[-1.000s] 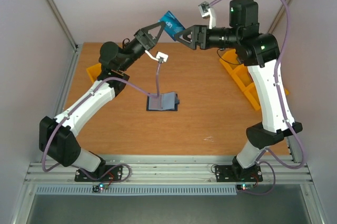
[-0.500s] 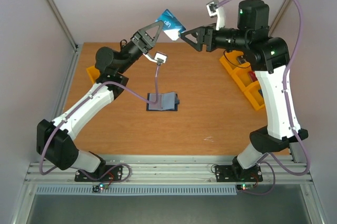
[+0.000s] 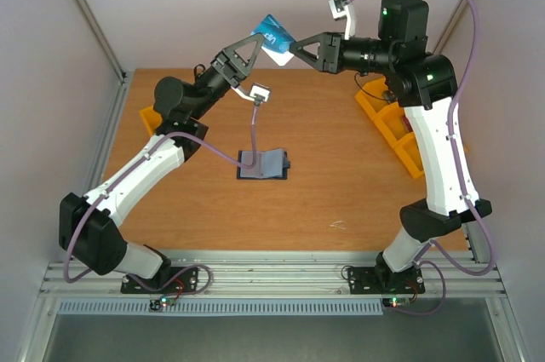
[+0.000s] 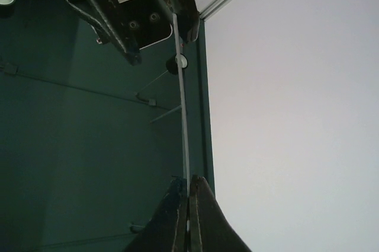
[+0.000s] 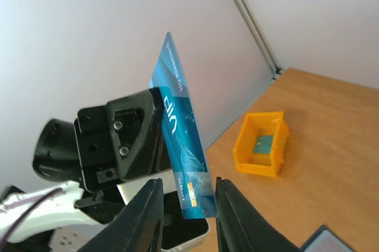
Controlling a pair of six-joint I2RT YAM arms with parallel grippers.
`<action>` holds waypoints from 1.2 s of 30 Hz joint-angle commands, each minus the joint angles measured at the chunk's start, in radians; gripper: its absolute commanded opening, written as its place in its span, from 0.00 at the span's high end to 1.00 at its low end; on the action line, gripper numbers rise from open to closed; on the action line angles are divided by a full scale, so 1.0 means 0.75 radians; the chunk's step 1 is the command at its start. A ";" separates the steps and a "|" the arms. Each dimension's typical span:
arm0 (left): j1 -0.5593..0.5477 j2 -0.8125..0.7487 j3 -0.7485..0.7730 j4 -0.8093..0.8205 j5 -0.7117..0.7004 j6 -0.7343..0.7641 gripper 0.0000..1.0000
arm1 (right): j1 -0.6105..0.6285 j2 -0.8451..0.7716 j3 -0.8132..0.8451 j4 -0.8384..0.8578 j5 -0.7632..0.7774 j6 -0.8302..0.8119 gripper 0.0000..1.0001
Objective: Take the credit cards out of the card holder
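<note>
A blue credit card (image 3: 274, 37) hangs high above the table's far edge, with my left gripper (image 3: 257, 37) shut on one end. In the left wrist view the credit card (image 4: 183, 115) shows edge-on as a thin line rising from the left gripper (image 4: 189, 201). My right gripper (image 3: 295, 50) meets it from the right. The right wrist view shows the credit card (image 5: 180, 139) with its lower end between the fingers of the right gripper (image 5: 188, 184), a gap still on the left side. The card holder (image 3: 264, 163) lies open on the table.
Yellow bins (image 3: 390, 119) stand along the right edge of the table. Another yellow bin (image 3: 151, 116) sits at the left, and in the right wrist view this bin (image 5: 260, 145) holds a small card. A cable hangs from the left wrist down to the card holder.
The right gripper has risen toward the card and its jaws have narrowed around the card's end. The left gripper lifted the card slightly a second ago, then held still.
</note>
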 commanded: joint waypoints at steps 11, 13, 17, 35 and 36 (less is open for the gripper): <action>-0.010 -0.025 -0.032 0.042 -0.033 0.051 0.87 | -0.007 0.020 0.044 -0.032 0.120 -0.046 0.99; -0.010 -0.023 -0.048 0.029 -0.105 0.023 0.38 | -0.045 0.023 0.050 -0.089 0.159 -0.069 0.99; -0.010 -0.035 -0.060 -0.181 -0.333 0.027 0.01 | -0.203 0.037 0.052 -0.242 0.144 -0.095 0.99; 0.033 -0.082 0.212 -2.393 -0.769 -1.577 0.01 | -1.187 0.008 -0.567 -0.397 0.030 -0.436 0.99; 0.049 -0.099 0.198 -2.456 -0.710 -1.641 0.01 | -1.218 -0.008 -0.620 -0.381 0.088 -0.452 0.99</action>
